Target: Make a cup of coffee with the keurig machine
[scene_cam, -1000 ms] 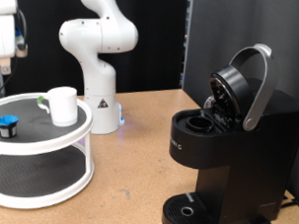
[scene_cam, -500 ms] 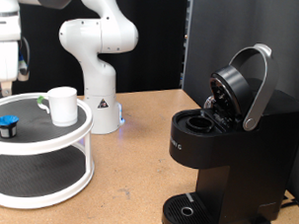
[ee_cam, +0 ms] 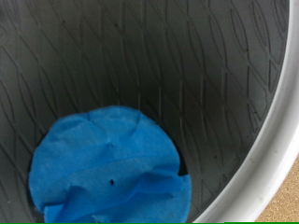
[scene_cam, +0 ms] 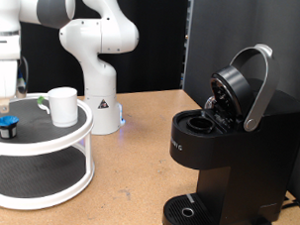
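Hovering gripper (scene_cam: pixel 4 102) just above blue-topped pod (scene_cam: pixel 5 124) on stand's rim (scene_cam: pixel 50 136); grip state unclear; cup (scene_cam: pixel 62 105) nearby.

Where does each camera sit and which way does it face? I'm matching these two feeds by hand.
Exterior view: off the arm, above table height, looking down at the keurig machine, lid open, the tiered tray with the cup, the arm's base and the gripper.
Wrist view: on the hand, looking down at the pod; no fingers show.
Shared: the blue-topped pod on the tray's black mat.
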